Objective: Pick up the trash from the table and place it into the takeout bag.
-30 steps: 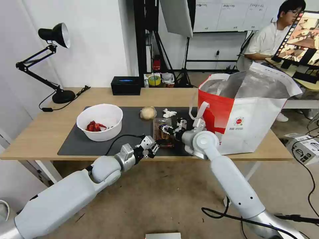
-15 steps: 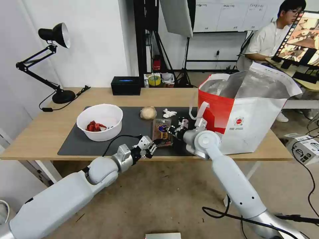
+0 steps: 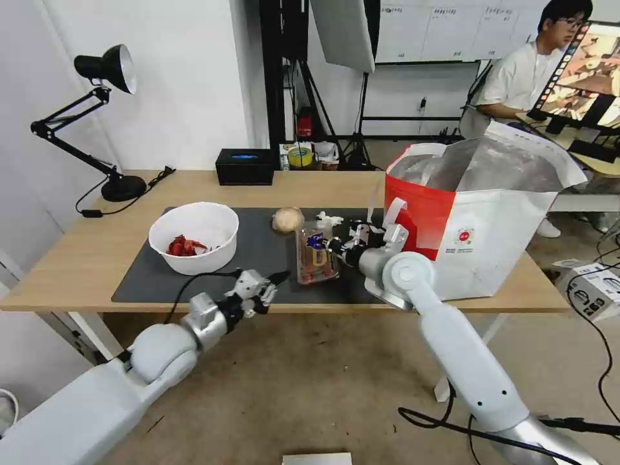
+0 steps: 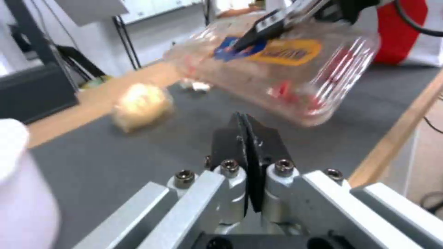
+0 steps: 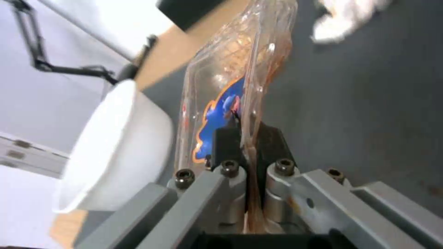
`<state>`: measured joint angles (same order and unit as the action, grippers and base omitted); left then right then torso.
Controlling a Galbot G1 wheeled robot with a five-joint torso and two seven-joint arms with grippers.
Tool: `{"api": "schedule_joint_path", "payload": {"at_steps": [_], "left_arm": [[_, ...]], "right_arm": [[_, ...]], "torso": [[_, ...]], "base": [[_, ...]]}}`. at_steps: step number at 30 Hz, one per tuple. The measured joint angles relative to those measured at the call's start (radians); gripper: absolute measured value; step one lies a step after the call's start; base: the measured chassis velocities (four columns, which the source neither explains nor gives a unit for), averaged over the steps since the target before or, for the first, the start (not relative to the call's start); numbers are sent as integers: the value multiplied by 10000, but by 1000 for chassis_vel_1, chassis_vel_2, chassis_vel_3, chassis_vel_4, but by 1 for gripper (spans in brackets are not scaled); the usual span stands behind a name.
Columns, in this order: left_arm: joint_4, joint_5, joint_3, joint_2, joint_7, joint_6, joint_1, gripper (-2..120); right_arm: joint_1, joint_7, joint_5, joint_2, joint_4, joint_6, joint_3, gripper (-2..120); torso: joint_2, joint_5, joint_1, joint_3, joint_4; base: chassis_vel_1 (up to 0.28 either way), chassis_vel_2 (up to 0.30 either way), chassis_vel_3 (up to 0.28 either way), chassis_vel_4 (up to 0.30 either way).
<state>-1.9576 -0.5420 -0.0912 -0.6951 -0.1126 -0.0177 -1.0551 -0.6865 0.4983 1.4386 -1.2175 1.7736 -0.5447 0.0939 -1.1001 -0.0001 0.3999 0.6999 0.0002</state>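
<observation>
White-shelled arms, silver wrists, black cables, black-fingered tools.

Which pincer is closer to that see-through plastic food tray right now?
Right. The right pincer is clamped on the edge of the clear plastic tray, holding it tilted above the dark mat. The left pincer is shut and empty, apart from the tray near the table's front edge.

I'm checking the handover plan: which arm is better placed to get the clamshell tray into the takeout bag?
Right, probably. The right gripper is shut on the clear clamshell tray, tilted up off the mat, right beside the takeout bag. The left gripper is shut, empty, at the table's front edge, farther from it.
</observation>
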Motion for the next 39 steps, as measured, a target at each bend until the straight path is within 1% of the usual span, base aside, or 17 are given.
{"api": "schedule_joint_path", "payload": {"at_steps": [2,3,6,7,10,11,14,15,18,19,21,23,26,30,33,36,39], "left_arm": [[-157,-29,-294,60,43,101,-284,15],[-157,-29,-294,60,43,101,-284,15],[-290,-32,-544,12,211,272,-782,30],[-290,-32,-544,12,211,272,-782,30],[-381,-33,-696,-80,376,299,-1026,43],[-381,-33,-696,-80,376,299,-1026,43],[-419,-38,-1099,-202,487,410,-1438,60],[-419,-38,-1099,-202,487,410,-1438,60],[-338,-79,-1498,-303,495,667,-1844,74],[-338,-79,-1498,-303,495,667,-1844,74],[-302,-150,-1725,-329,419,822,-2105,84],[-280,-175,-1796,-337,351,874,-2196,87],[-171,-223,-1973,-379,189,1036,-2427,99],[-112,-227,-1977,-391,94,1149,-2448,100],[-69,-237,-1901,-423,35,1194,-2405,100],[-13,-241,-1717,-491,17,1202,-2275,100],[13,-248,-1616,-545,14,1203,-2184,100]], "right_arm": [[-20,-23,-12,90,428,87,191,0],[-20,-23,-12,90,428,87,191,0],[-81,-65,109,355,1221,204,578,0],[-81,-65,109,355,1221,204,578,0],[-122,-70,372,627,1754,318,876,0],[-122,-70,372,627,1754,318,876,0],[-114,-25,979,1205,2677,587,1565,0],[-114,-25,979,1205,2677,587,1565,0],[-15,93,1456,1835,3280,972,2266,0],[-15,93,1456,1835,3280,972,2266,0],[32,99,1532,2350,3513,1310,2684,0],[47,98,1535,2576,3568,1451,2844,0],[112,163,1299,3369,3503,1914,3425,0],[142,225,783,3751,3236,2159,3559,0],[205,324,83,4097,2889,2388,3580,0],[214,382,-1095,4468,2485,2610,3551,0],[224,391,-1588,4620,2292,2696,3512,0]], "torso": [[-1,4,0,-1,-3],[-1,4,0,-1,-3],[0,2,0,-1,-1],[0,2,0,-1,-1],[0,1,-1,-1,-2],[0,1,-1,-1,-2],[1,2,0,0,-2],[1,2,0,0,-2],[2,1,0,0,-2],[2,1,0,0,-2],[2,3,0,-1,-3],[1,4,0,0,-3],[1,3,0,-1,-2],[2,5,1,-1,-3],[2,5,2,1,-1],[1,4,2,1,-2],[2,4,1,1,-2]], "base": [[0,0,0,0],[0,0,0,0],[0,0,0,0],[0,0,0,0],[0,0,0,0],[0,0,0,0],[0,0,0,0],[0,0,0,0],[0,0,0,0],[0,0,0,0],[0,0,0,0],[0,0,0,0],[0,0,0,0],[0,0,0,0],[0,0,0,0],[0,0,0,0],[0,0,0,0]]}}
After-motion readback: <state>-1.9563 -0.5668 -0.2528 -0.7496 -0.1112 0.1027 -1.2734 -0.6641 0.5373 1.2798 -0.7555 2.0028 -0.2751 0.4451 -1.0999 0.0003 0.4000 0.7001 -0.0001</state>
